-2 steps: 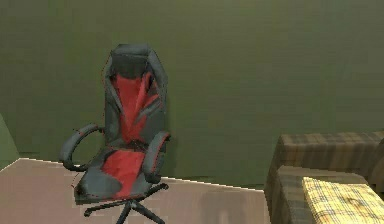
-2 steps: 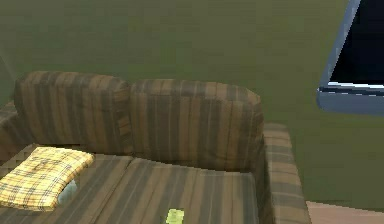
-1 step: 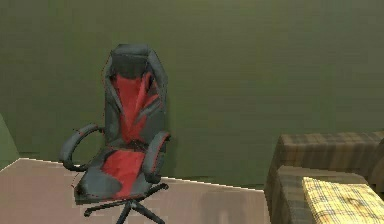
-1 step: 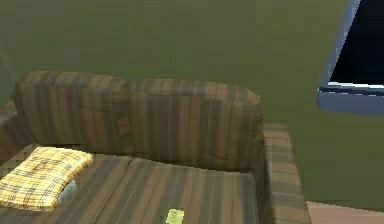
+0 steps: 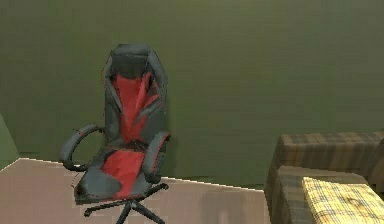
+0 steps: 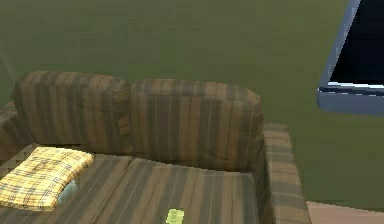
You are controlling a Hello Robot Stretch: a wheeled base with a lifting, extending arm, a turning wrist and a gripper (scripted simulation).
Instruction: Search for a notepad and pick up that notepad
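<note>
A small flat yellow-green thing [image 6: 175, 215] lies on the seat of a brown striped sofa [image 6: 190, 125] in the arm side view, near the bottom edge. It is too small to name. A yellow checked cushion [image 6: 40, 177] rests on the sofa seat toward that view's left.
A red and dark grey office chair [image 5: 125, 130] on castors stands before an olive green wall in the forward view. The striped sofa's end [image 5: 330, 160] with the yellow checked cushion [image 5: 345, 200] sits at that view's lower right. A blue-framed screen [image 6: 358, 60] is at the arm side view's upper right.
</note>
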